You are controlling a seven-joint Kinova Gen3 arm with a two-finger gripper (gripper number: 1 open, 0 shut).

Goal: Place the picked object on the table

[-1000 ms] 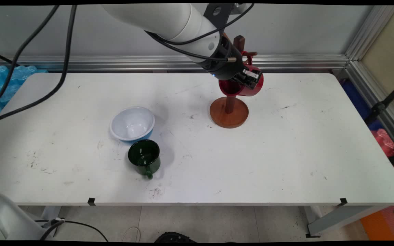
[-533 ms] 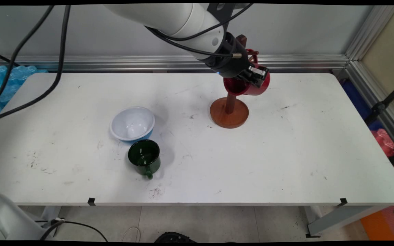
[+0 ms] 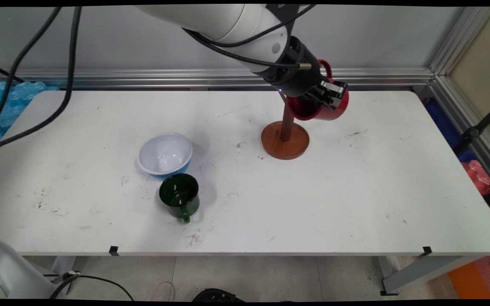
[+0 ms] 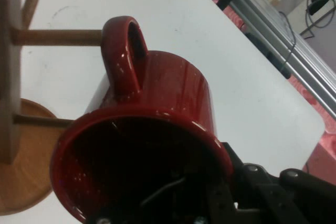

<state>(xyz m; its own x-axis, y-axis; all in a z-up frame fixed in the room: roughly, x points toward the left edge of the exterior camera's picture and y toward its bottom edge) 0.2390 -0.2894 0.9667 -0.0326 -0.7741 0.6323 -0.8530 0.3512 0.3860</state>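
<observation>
My gripper (image 3: 328, 95) is shut on the rim of a red mug (image 3: 328, 108), held tilted in the air just right of the wooden mug tree (image 3: 285, 138). In the hand view the red mug (image 4: 157, 129) fills the middle, mouth toward the camera and handle up. One finger sits inside the mouth and the other outside the wall. The handle lies just past the tip of a wooden peg (image 4: 58, 36) of the tree, free of it. The tree's post (image 4: 10, 66) rises at the left edge.
A white bowl with a blue outside (image 3: 165, 154) and a dark green mug (image 3: 180, 195) stand at the table's left middle. The table's right edge (image 4: 294, 98) lies beyond the red mug, with metal framing past it.
The gripper has carried the red mug to the right, away from the mug tree's post, and its handle has come off the peg.
</observation>
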